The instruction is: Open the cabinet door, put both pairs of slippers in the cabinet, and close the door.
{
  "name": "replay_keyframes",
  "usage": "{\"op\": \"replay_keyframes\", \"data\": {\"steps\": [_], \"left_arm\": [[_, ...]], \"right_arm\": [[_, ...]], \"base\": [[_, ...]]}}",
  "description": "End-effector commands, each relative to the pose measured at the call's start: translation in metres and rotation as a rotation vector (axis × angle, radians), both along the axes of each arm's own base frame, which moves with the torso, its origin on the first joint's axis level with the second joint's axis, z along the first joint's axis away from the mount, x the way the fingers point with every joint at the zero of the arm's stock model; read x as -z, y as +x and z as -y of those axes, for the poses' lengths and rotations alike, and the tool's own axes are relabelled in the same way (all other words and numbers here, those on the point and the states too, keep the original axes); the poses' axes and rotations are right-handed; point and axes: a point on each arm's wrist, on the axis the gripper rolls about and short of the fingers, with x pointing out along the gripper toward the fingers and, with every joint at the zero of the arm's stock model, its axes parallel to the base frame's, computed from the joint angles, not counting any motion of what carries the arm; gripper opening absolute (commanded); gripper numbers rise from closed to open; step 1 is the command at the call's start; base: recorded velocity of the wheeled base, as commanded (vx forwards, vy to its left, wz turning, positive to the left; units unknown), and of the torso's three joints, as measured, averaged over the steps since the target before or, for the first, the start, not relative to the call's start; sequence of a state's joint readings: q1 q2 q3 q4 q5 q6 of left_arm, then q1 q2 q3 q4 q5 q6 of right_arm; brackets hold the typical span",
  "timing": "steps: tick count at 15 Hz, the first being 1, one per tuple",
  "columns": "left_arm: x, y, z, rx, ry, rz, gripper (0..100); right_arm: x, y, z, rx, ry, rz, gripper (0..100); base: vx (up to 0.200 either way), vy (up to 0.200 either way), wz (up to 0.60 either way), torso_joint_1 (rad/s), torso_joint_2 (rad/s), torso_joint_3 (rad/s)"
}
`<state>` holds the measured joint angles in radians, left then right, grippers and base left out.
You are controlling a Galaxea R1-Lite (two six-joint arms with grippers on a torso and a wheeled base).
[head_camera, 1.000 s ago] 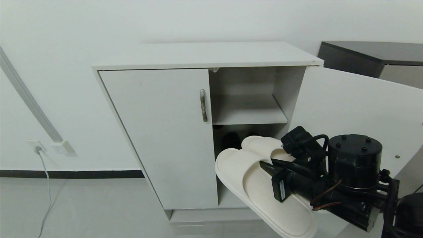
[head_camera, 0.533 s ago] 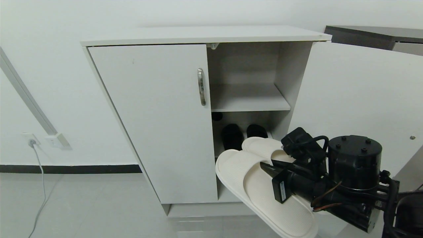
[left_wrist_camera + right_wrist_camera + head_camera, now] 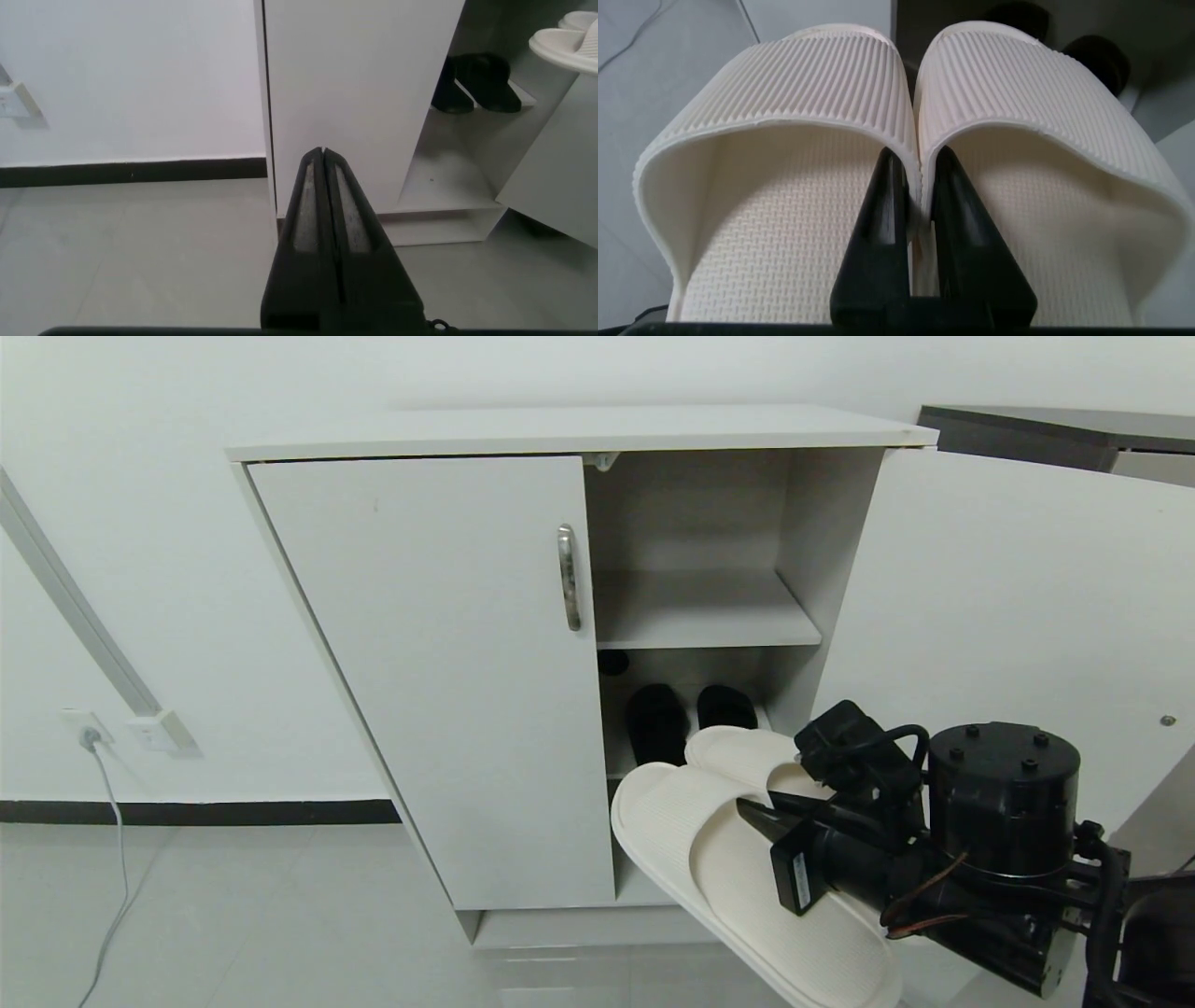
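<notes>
My right gripper [image 3: 761, 817] is shut on a pair of white slippers [image 3: 709, 840], pinching the two inner straps together, as the right wrist view shows at the fingers [image 3: 892, 210] and white slippers [image 3: 813, 112]. The pair hangs toes-forward just outside the open right half of the white cabinet [image 3: 560, 429]. A pair of black slippers [image 3: 686, 714] lies on the lower shelf inside, seen too as black slippers [image 3: 481, 79] in the left wrist view. The right door [image 3: 1008, 607] is swung wide open; the left door [image 3: 439, 672] is closed. My left gripper [image 3: 322, 159] is shut and empty, low above the floor before the cabinet.
An upper shelf [image 3: 700, 616] inside the cabinet is bare. A dark cabinet [image 3: 1055, 429] stands behind the open door at the right. A wall socket with a cable [image 3: 89, 742] and a slanted conduit [image 3: 65, 597] are at the left. Grey floor lies in front.
The head camera tilted over the last second, so the cabinet shifted up in the picture and the black slippers came into sight. The right gripper with the white slippers barely moved.
</notes>
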<state>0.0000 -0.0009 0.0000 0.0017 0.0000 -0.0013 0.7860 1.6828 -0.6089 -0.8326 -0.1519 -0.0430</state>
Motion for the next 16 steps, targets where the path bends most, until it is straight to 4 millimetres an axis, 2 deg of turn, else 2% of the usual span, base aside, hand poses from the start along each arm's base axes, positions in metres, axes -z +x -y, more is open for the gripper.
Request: {"op": "replay_keyframes", "data": {"steps": [1, 15, 16], "left_arm": [[0.0000, 0.0001, 0.0000, 0.000, 0.000, -0.001, 0], [0.0000, 0.0001, 0.0000, -0.002, 0.000, -0.001, 0], [0.0000, 0.0001, 0.0000, -0.002, 0.000, -0.001, 0]], "right_arm": [[0.0003, -0.0003, -0.0001, -0.001, -0.002, 0.000, 0], [0.0019, -0.0051, -0.0039, -0.029, -0.005, 0.021, 0], [0.0024, -0.0049, -0.0041, -0.030, -0.006, 0.020, 0]], "base": [[0.000, 0.000, 0.00, 0.000, 0.00, 0.000], [0.000, 0.000, 0.00, 0.000, 0.00, 0.000], [0.000, 0.000, -0.60, 0.002, 0.01, 0.002]]}}
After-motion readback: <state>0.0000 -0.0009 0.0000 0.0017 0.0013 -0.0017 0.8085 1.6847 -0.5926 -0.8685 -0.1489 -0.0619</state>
